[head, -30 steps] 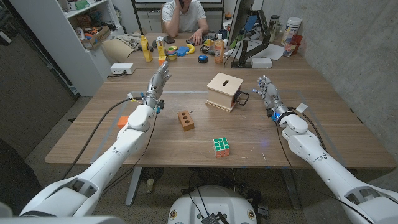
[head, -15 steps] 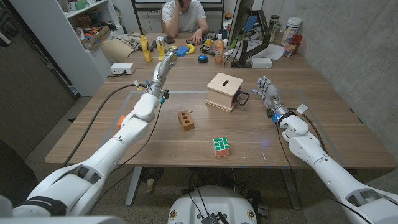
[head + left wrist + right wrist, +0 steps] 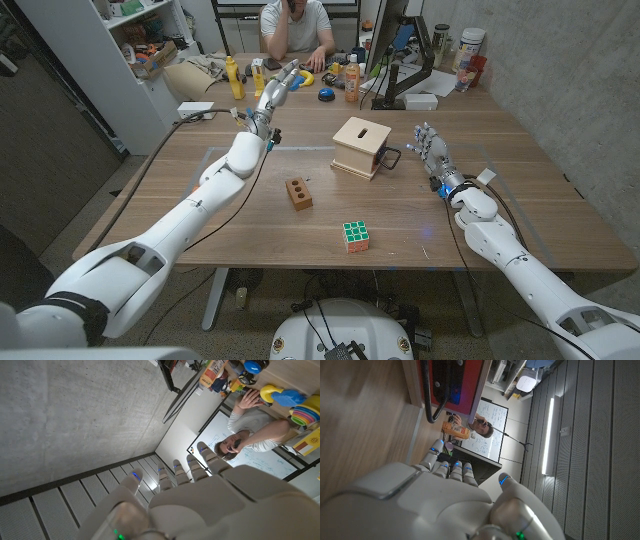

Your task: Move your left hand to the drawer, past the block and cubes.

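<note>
The small wooden drawer box with a black handle stands at the table's middle, slot on top. In front of it lie a brown wooden block with three holes and a colour cube. My left hand is raised well above the table, far left of the drawer and beyond the block, fingers stretched and apart, holding nothing; the left wrist view shows those fingers pointing at wall and ceiling. My right hand stands open just right of the drawer's handle, which the right wrist view shows close by.
A person sits at the far end of the table behind toys, bottles and a yellow bottle. A monitor stand and jars stand at the back right. A white box lies at the back left.
My left arm has swung up and away from me, the hand rising from near the table's left side to high over the far part. The right hand has stayed put.
</note>
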Controlling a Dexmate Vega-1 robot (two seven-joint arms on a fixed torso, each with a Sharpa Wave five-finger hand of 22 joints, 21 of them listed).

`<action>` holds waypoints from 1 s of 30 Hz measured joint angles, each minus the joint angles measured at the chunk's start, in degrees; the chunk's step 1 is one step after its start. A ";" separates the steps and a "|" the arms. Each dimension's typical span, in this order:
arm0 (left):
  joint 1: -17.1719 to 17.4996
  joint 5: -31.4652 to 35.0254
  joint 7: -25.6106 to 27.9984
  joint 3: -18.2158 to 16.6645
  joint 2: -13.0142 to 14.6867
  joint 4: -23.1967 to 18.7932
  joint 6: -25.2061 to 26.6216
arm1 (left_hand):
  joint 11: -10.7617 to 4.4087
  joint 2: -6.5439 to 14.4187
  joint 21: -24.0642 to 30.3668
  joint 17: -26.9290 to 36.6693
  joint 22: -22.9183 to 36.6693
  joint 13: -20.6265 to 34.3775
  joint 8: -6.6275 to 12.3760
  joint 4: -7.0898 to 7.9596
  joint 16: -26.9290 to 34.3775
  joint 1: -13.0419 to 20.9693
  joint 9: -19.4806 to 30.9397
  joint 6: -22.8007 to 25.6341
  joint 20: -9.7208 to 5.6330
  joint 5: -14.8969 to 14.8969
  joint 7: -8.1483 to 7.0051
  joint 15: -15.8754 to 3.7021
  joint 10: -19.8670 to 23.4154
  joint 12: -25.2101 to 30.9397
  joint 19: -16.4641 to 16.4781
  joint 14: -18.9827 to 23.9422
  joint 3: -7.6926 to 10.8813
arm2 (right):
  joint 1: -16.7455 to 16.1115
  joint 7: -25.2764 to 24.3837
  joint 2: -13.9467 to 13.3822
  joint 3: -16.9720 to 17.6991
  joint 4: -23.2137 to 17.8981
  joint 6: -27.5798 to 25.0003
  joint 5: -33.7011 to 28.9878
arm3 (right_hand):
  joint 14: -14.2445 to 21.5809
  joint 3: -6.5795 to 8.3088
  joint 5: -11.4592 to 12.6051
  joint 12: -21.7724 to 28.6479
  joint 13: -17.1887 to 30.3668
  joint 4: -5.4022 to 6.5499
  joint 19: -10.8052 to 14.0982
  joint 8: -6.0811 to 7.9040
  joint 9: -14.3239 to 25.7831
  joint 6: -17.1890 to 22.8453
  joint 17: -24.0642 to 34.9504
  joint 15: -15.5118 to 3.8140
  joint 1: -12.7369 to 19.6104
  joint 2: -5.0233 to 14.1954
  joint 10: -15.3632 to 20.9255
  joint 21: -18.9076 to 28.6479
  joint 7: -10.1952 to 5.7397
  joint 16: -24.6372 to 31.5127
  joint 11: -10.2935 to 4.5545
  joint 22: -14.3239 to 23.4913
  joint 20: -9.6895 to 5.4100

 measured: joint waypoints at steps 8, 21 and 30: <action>-3.39 9.27 1.92 3.53 0.39 -1.01 3.78 | 0.00 -0.45 -0.42 0.00 0.00 0.00 0.00 -0.71 0.00 0.45 0.02 0.00 0.57 0.21 0.00 0.00 0.00 0.00 -0.50 0.00 -0.07 | -0.30 0.57 0.19 0.29 0.91 0.84 0.29 | 0.00 0.00 0.00 0.00 0.00 0.00 0.00 0.00 0.00 0.23 0.00 0.00 0.00 0.00 0.00 0.00 0.23 0.00 0.00 0.00 0.00; -9.26 21.13 3.02 10.59 0.43 -2.25 10.04 | 0.00 -0.68 -1.01 0.15 0.00 0.00 -0.41 -2.05 0.00 1.28 0.01 -0.32 3.95 0.44 -0.31 0.00 0.00 -0.23 -0.48 0.00 0.15 | -0.62 1.54 0.29 0.83 1.61 2.27 0.90 | 0.00 0.00 -0.01 0.00 0.00 0.00 0.00 0.00 0.00 0.22 0.00 -0.01 0.00 0.00 -0.01 -0.44 0.22 0.00 0.01 0.00 0.00; -12.32 27.23 2.11 14.68 -0.06 -1.95 13.29 | -0.53 -0.68 -1.23 0.15 0.00 0.00 -0.41 -2.42 -0.33 1.73 0.01 -0.32 4.31 0.44 -0.31 -0.20 0.08 -0.22 -0.37 -0.21 0.25 | -0.85 2.07 0.29 1.28 1.93 2.91 1.32 | 0.21 0.00 -0.01 0.00 0.00 0.00 0.00 0.00 0.00 0.21 0.00 -0.22 0.00 0.00 -0.01 -0.44 0.22 0.00 0.01 -0.01 0.00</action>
